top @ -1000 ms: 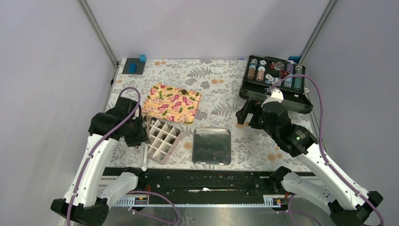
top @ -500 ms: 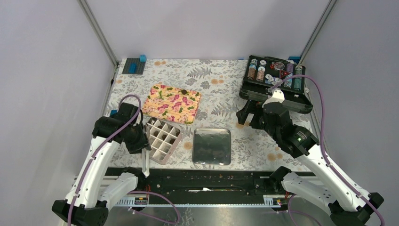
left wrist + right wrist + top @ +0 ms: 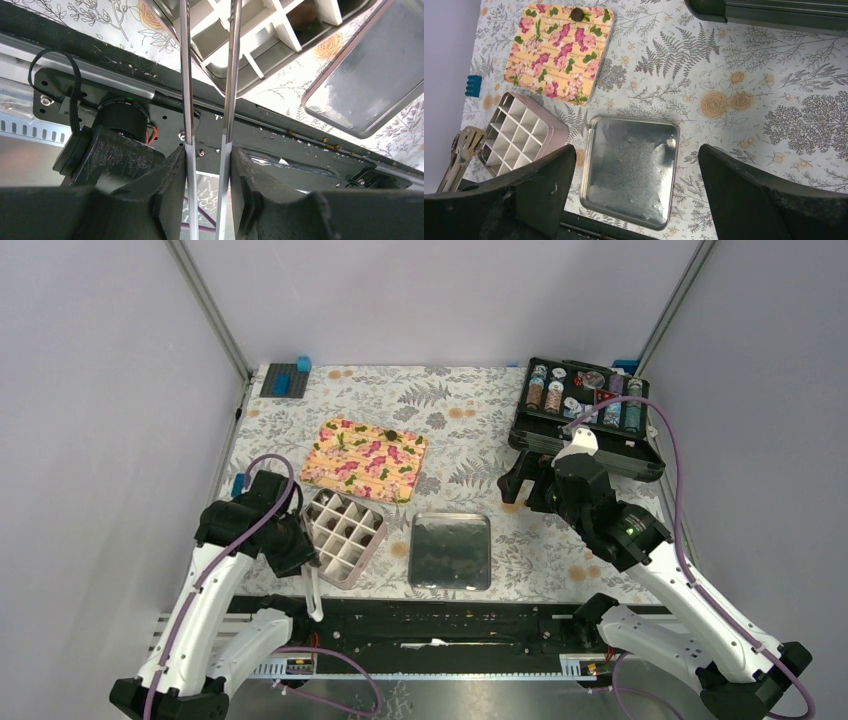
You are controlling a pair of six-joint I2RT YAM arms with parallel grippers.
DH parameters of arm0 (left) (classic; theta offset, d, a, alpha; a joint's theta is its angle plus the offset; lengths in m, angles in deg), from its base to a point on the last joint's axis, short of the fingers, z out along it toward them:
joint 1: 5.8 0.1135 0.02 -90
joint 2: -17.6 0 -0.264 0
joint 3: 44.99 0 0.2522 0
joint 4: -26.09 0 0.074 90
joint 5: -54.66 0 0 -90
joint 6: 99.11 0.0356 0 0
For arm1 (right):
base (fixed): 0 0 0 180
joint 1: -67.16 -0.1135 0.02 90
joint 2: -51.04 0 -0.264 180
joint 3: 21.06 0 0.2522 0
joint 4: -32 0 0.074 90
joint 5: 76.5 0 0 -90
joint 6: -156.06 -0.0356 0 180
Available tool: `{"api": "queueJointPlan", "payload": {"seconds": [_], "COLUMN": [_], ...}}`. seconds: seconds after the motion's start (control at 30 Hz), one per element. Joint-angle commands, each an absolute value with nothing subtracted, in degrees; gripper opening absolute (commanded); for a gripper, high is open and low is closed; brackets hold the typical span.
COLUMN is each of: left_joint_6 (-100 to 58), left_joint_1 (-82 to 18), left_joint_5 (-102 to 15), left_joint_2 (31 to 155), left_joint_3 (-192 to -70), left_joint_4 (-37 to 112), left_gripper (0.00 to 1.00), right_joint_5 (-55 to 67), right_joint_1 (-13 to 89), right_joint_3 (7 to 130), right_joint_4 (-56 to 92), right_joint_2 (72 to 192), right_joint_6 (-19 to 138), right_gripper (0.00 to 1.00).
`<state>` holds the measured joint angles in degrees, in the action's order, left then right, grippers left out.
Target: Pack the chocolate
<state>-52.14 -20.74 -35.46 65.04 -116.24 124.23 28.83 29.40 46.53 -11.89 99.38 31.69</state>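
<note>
Left claw (image 3: 207, 160) clamped on silver metal tongs (image 3: 232, 75), tips by pink gridded box (image 3: 343, 536). Right claw (image 3: 636, 150) spread wide, empty, above bare flowered table. Small dark round chocolate (image 3: 576, 14) on floral lid (image 3: 556, 52).

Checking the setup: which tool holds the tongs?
The left tool, shut on the metal tongs by the pink gridded box; the right tool is open, empty.

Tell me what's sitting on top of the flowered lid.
One small dark brown round piece sits near the far edge of the flowered lid; nothing else is on it. Whatever lies beneath the lid is covered.
</note>
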Motion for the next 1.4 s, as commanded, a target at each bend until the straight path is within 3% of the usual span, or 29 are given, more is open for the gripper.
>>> {"api": "queueJointPlan", "payload": {"seconds": [0.0,0.53,0.8,1.0,1.17,1.27,1.37], "left_joint_6": [-56.2,-56.8,-56.2,-55.8,-55.8,-55.6,-54.8], "left_joint_1": [-20.7,-20.7,-20.7,-20.7,-20.7,-20.7,-20.7], "left_joint_5": [-32.9,-31.3,-31.4,-31.3,-30.6,-30.7,-30.9], "left_joint_2": [63.7,63.7,64.4,64.7,64.8,64.8,65.0], "left_joint_3": [-116.4,-112.3,-112.9,-112.9,-115.3,-118.2,-122.5], "left_joint_4": [123.5,123.4,123.3,123.3,123.4,123.3,122.9], "left_gripper": [0.0,0.01,0.38,0.43,0.37,0.18,0.06], "right_joint_5": [28.4,28.5,28.2,28.3,28.4,28.4,28.4], "right_joint_1": [29.5,29.5,29.5,29.5,29.5,29.5,29.5], "right_joint_3": [47.5,47.2,47.2,46.7,46.5,46.4,46.4], "right_joint_4": [-10.0,-10.0,-9.5,-9.6,-9.5,-9.6,-9.6], "right_joint_2": [99.2,99.2,99.4,99.1,98.7,98.6,98.5], "right_joint_6": [32.7,32.8,32.9,32.9,32.8,32.8,32.7], "right_gripper": [0.99,0.99,0.99,0.99,0.99,0.99,0.99]}}
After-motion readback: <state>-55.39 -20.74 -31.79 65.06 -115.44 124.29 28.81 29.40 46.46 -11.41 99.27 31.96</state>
